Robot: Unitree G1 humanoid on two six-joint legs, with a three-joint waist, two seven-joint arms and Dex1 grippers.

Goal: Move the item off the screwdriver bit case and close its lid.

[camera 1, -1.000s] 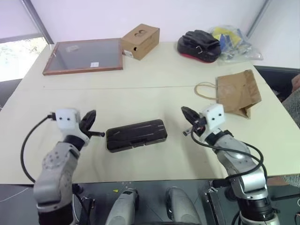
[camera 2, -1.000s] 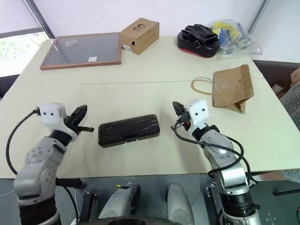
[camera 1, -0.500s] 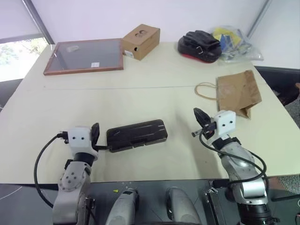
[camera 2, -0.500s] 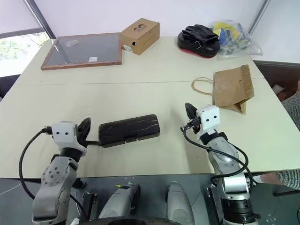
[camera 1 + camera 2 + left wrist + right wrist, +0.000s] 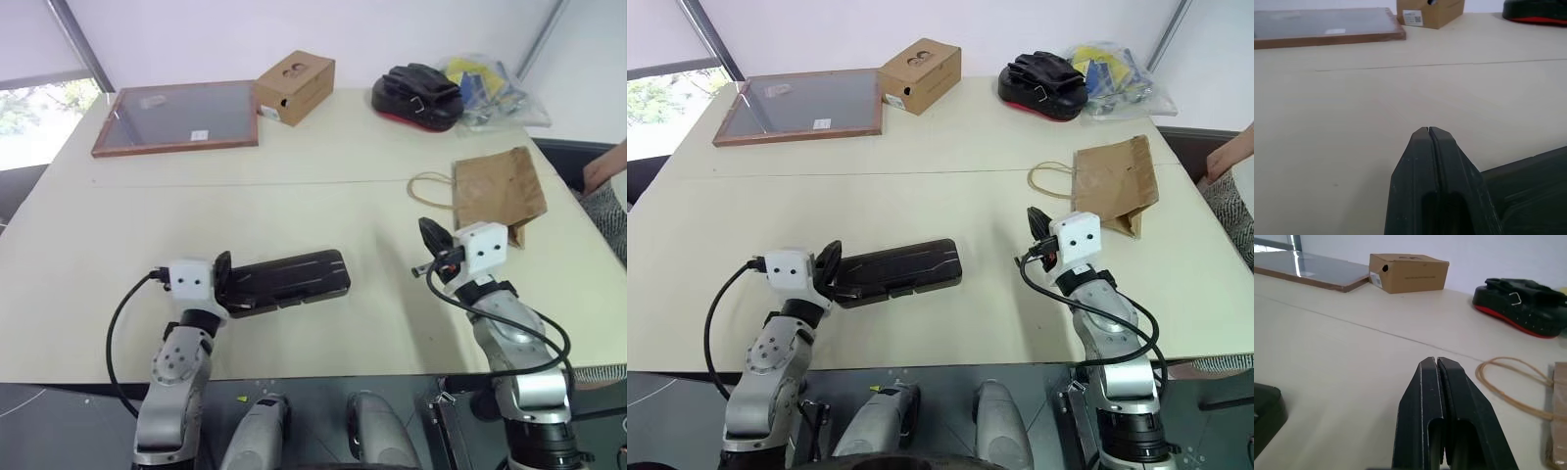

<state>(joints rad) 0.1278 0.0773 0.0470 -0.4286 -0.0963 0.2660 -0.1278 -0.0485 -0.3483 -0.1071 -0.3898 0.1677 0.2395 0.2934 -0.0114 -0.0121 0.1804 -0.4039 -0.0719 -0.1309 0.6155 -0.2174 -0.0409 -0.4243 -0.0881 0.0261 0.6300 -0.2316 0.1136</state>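
A closed screwdriver bit case (image 5: 286, 281) lies flat at lower centre of the frame on a pale surface (image 5: 294, 211), its ribbed lid (image 5: 294, 274) down over the base. The brown paper bag (image 5: 497, 193) rests well apart from it at the right of the frame, its loop handle (image 5: 431, 189) trailing toward the middle.

The left claw (image 5: 221, 274), at lower left, sits just beside the case's left end; its two black fingers (image 5: 1432, 161) are pressed together with nothing between them, and whether they touch the case cannot be told. The right claw (image 5: 431, 238), at lower right, is likewise clenched on nothing, fingers (image 5: 1437, 391) meeting tip to tip, hovering over bare surface between the case and the bag.

Along the upper edge of the frame stand a wood-framed glass panel (image 5: 174, 117) at left, a cardboard box (image 5: 294, 85) with one hole beside it, a black pouch (image 5: 419, 95) with a red edge further right, and a clear plastic bag (image 5: 485, 90) of coloured contents just beside the pouch. A person's hand (image 5: 604, 170) shows at the right edge.
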